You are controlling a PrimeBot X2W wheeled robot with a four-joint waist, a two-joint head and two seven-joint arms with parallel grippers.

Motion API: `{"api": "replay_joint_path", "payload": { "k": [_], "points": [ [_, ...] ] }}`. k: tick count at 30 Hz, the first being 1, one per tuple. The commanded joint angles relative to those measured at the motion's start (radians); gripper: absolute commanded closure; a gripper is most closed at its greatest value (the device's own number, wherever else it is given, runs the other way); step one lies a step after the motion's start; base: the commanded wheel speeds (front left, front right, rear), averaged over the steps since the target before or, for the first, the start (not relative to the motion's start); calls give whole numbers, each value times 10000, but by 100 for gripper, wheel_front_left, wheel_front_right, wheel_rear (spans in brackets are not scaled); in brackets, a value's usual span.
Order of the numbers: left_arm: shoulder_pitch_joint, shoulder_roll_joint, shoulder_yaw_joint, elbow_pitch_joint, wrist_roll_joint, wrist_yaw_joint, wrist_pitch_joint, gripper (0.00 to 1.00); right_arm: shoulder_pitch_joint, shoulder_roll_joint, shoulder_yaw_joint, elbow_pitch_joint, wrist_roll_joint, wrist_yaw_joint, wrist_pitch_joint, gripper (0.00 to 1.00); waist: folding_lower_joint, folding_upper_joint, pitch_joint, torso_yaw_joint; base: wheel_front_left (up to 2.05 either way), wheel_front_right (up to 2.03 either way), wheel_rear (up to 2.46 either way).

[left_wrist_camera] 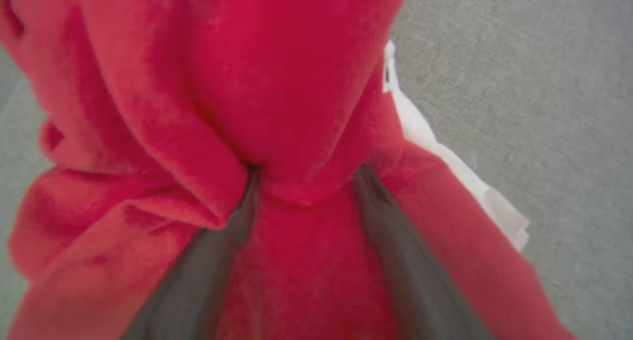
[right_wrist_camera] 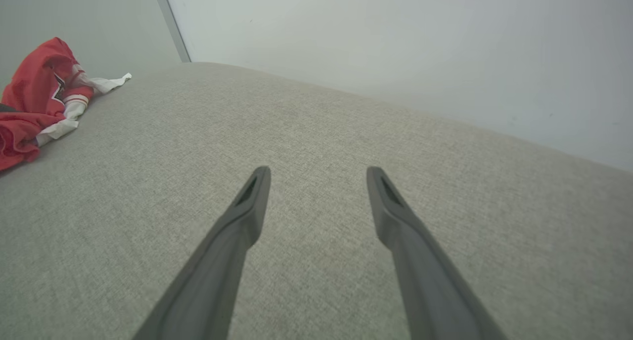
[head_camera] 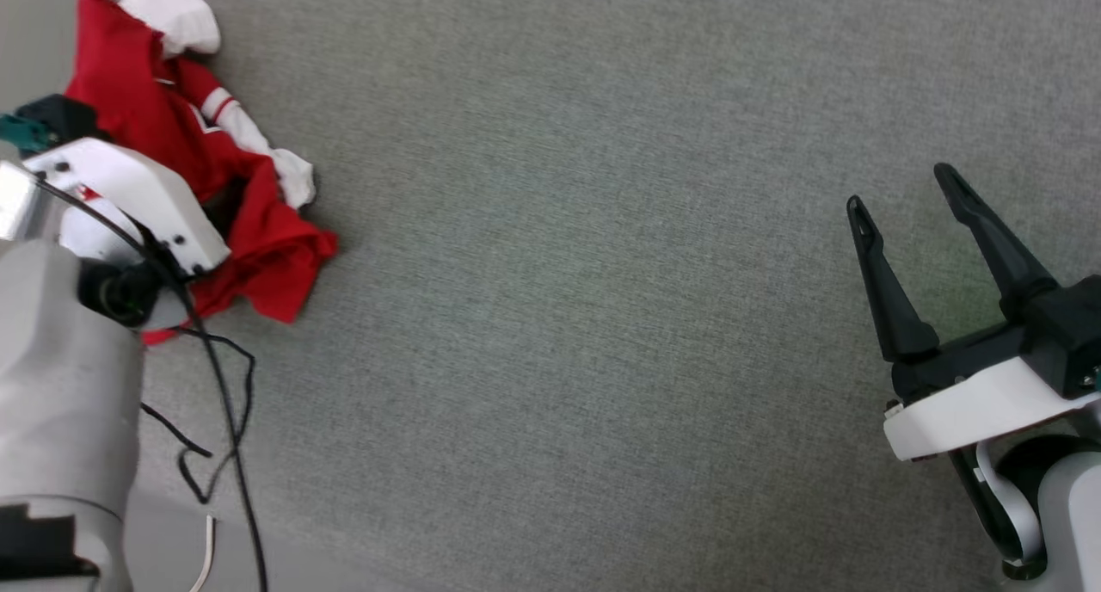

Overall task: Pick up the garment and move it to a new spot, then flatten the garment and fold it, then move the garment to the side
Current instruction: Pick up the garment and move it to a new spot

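garment [head_camera: 267, 256] crumpled at left edge of grey surface [head_camera: 602, 317] | left gripper [left_wrist_camera: 301, 182] spread, tips buried in it | right gripper [head_camera: 903, 192] spread, empty | pale wall [right_wrist_camera: 395, 43]

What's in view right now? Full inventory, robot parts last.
garment: 1, red with white sleeves, crumpled at the surface's far left
surface: 1, grey woven fabric, under everything
wall: 1, pale, behind the surface
cables: at least 2, black, trailing beside the left arm
left arm: 1, grey and white, lower left of the head view
left gripper: 1, dark fingers, apart, tips buried in red fabric
right gripper: 1, dark fingers, open, over bare surface at right
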Motion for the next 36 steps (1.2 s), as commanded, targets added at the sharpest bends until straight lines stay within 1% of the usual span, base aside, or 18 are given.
{"api": "replay_joint_path", "payload": {
  "k": [1, 3, 4, 5, 6, 8, 11, 13, 17, 22, 25, 27, 28, 29, 30, 31, 35, 36],
  "points": [
    [-6, -102, -39, 366, -53, 81, 443, 0, -180, -43, 58, -51, 43, -10, -41, 0, -1, 0, 240, -222, 0, 0, 0],
    [14, -192, -90, 838, -157, 167, 1040, 0, -280, -78, 41, -22, 70, -10, -66, 0, -1, 0, 307, -301, 0, 0, 0],
    [18, -288, -103, 1021, -215, 166, 1325, 40, -317, -87, 5, -20, 70, -10, -86, 0, -1, 0, 313, -326, 0, 0, 0],
    [2, -357, -133, 1132, -236, 164, 1452, 67, -313, -82, -16, -14, 77, -10, -107, 0, -1, 0, 308, -353, 0, 0, 0],
    [-18, -369, -137, 1169, -251, 171, 1421, 100, -301, -73, -35, 4, 82, -10, -107, 0, -1, 0, 290, -381, 0, 0, 0],
    [-15, -351, -151, 1252, -235, 184, 1288, 100, -305, -23, -78, 67, 114, -10, -175, 0, -1, 0, 200, -430, 0, 0, 0],
    [-68, -165, -126, 1166, -100, 312, 550, 100, -226, 75, -151, 200, 140, -10, -237, 0, -1, 0, -38, -449, 0, 0, 0],
    [-121, 20, -158, 1039, 92, 454, -174, 100, -151, 151, -222, 278, 152, -10, -317, 0, -1, 0, -273, -429, 0, 0, 0],
    [-165, 205, -177, 763, 339, 590, -1737, 100, 65, 371, -374, 511, 199, -10, -551, 0, -1, 0, -893, -319, 0, 0, 0],
    [85, 202, -321, 486, 668, 503, -3588, 100, 399, 796, -589, 865, 251, -10, -864, 0, -1, 0, -1953, -196, 0, 0, 0],
    [334, 305, -500, 302, 942, 431, -4574, 100, 630, 1037, -712, 1061, 275, -10, -1025, 0, -1, 0, -2564, -206, 0, 0, 0],
    [527, 262, -546, 174, 1035, 430, -5238, 100, 765, 1180, -787, 1168, 282, -10, -1125, 0, -1, 0, -2947, -252, 0, 0, 0],
    [610, 254, -594, 109, 1129, 468, -5541, 100, 855, 1225, -848, 1196, 269, -10, -1156, 0, -1, 0, -3111, -268, 0, 0, 0],
    [610, 254, -594, 109, 1129, 468, -5541, 100, 855, 1225, -848, 1196, 269, -10, -1156, 0, -1, 0, -3111, -268, 0, 0, 0],
    [838, 185, -647, -17, 1220, 536, -6131, 100, 1041, 1344, -985, 1303, 273, -10, -1260, 0, -1, 0, -3505, -342, 0, 0, 0],
    [924, 178, -664, -100, 1261, 566, -6346, 100, 1126, 1395, -1043, 1320, 267, -10, -1266, 0, -1, 0, -3632, -394, 0, 0, 0],
    [1371, 61, -706, -505, 1309, 645, -6788, 100, 1470, 1521, -1218, 1370, 237, -10, -1312, 0, -1, 0, -4143, -755, 0, 0, 0],
    [1724, -70, -771, -884, 1316, 636, -6893, 100, 1708, 1567, -1336, 1334, 152, -10, -1284, 0, -1, 0, -4374, -1131, 0, 0, 0]
  ]
}}
